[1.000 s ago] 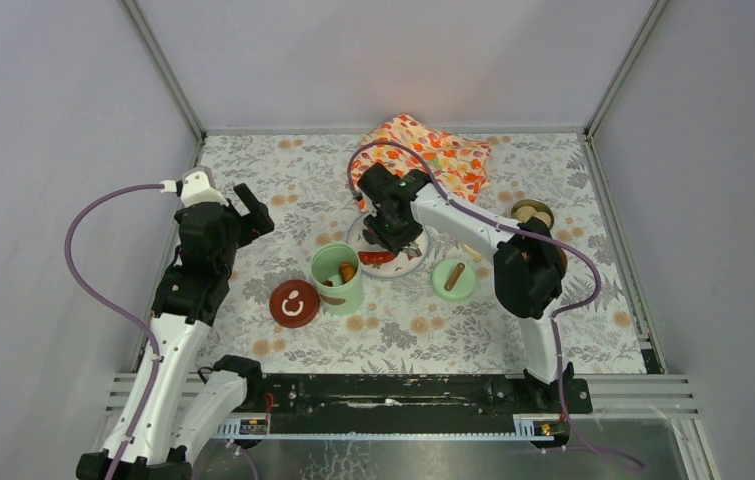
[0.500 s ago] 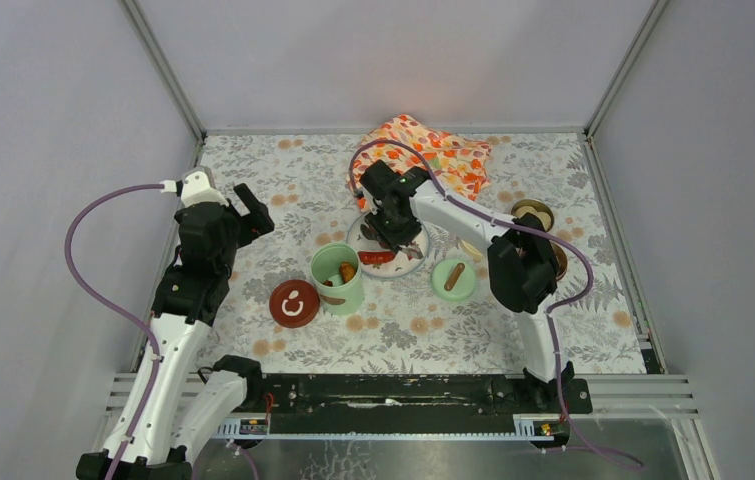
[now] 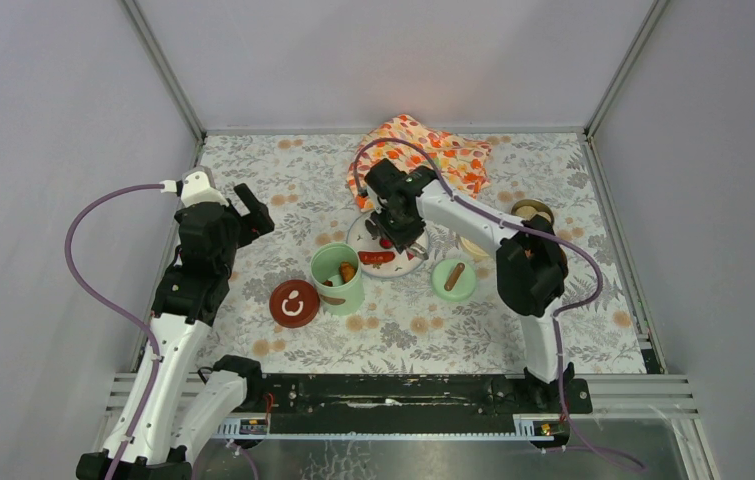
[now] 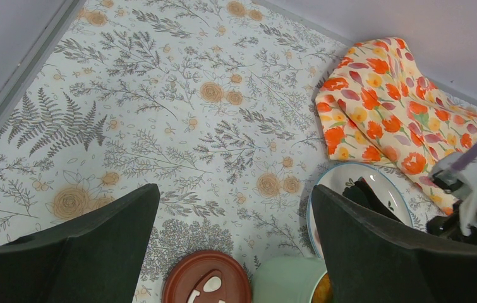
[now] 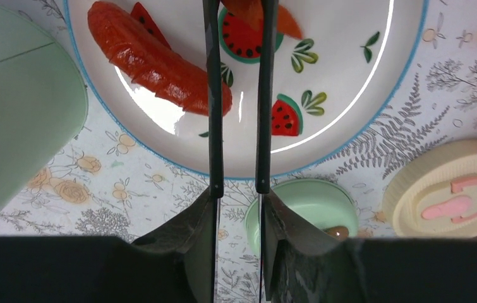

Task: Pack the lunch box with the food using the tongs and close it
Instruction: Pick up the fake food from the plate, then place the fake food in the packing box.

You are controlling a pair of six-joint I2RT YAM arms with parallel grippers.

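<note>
My right gripper (image 5: 237, 192) is shut on the tongs (image 5: 212, 95), whose two dark arms reach out over the white plate (image 5: 349, 50). An orange-red chunk (image 5: 251, 11) sits between the tong tips at the frame's top edge. A longer red chunk (image 5: 153, 60) lies on the plate beside the left arm. The mint-green pot (image 3: 338, 278) stands left of the plate with an orange piece (image 3: 348, 270) inside. In the top view the right gripper (image 3: 400, 232) hovers above the plate (image 3: 411, 266). My left gripper (image 4: 232, 192) hangs open and empty, high over the left side.
A dark red lid (image 3: 294, 303) lies left of the mint pot, a green lid (image 3: 453, 278) right of the plate, a cream lid (image 5: 450, 196) beyond it. A steel bowl (image 3: 533, 212) sits at the far right. The orange flowered cloth (image 3: 428, 150) lies behind the plate.
The right gripper has squeezed the tongs narrower and shifted slightly right and back over the plate. The left arm has not moved.
</note>
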